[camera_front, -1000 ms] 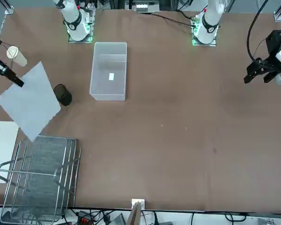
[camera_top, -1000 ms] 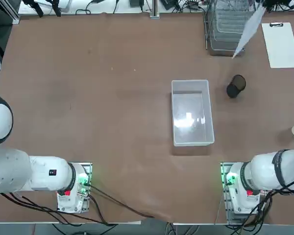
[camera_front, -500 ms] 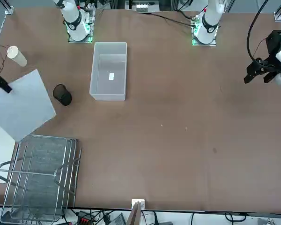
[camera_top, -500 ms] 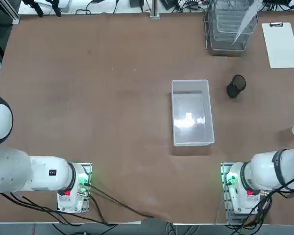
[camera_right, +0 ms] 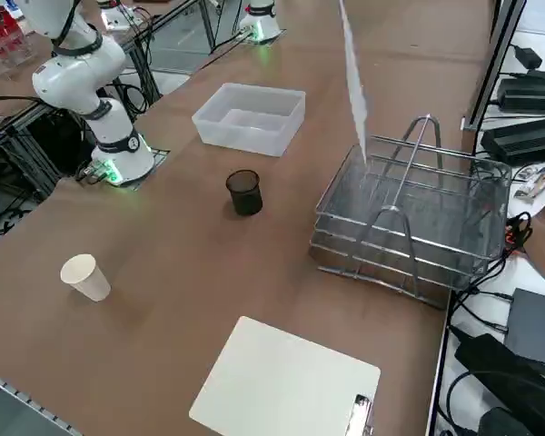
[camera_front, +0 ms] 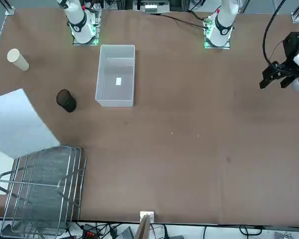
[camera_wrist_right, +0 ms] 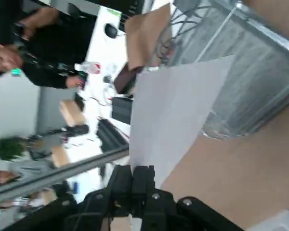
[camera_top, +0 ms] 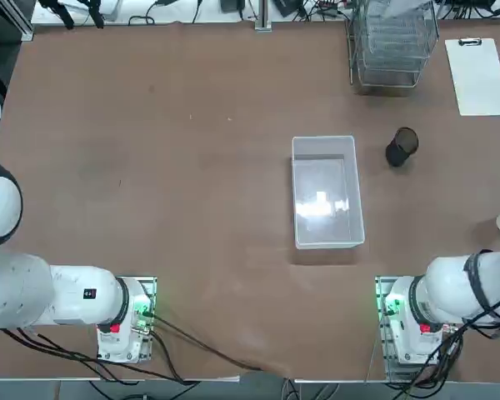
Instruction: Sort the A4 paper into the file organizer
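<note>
- Right hand (camera_wrist_right: 143, 169) closed, fingertips pinching the plain white rectangular paper sheet (camera_front: 20, 124) at its edge.
- Sheet hangs steeply, free end toward silver-grey wire mesh rack (camera_front: 47, 199).
- Rack lies to hand's right; likely next: level sheet, line it up with a tray.

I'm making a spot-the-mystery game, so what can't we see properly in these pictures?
- Right gripper: cut off by the picture's edge in the front view.
- Paper: its held end runs off the front view's edge.
- Inside of the black cup: too dark in the side view.
- Person's bottle: label blurred in the wrist view.
</note>
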Controlling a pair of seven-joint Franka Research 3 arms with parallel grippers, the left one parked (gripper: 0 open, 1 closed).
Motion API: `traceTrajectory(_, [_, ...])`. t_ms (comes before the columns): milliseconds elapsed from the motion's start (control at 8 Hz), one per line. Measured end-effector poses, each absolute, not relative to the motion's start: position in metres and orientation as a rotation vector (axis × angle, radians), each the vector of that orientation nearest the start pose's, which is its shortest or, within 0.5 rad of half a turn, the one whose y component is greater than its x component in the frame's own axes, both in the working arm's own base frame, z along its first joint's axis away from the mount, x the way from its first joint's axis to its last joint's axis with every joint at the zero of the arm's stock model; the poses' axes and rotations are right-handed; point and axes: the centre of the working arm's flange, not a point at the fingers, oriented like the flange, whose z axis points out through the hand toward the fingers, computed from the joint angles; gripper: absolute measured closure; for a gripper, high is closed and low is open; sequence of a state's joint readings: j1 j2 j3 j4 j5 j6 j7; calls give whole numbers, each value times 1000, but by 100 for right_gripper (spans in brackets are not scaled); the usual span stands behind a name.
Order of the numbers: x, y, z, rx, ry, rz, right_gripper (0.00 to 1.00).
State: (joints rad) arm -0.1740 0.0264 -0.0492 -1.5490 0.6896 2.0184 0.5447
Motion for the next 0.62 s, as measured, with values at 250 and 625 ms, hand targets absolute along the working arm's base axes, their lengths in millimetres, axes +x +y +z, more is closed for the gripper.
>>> traceTrajectory(250, [611,-100,663,-2064,1099,-388,98])
traceTrajectory(625, [624,-102,635,-2070,1126,-339,98])
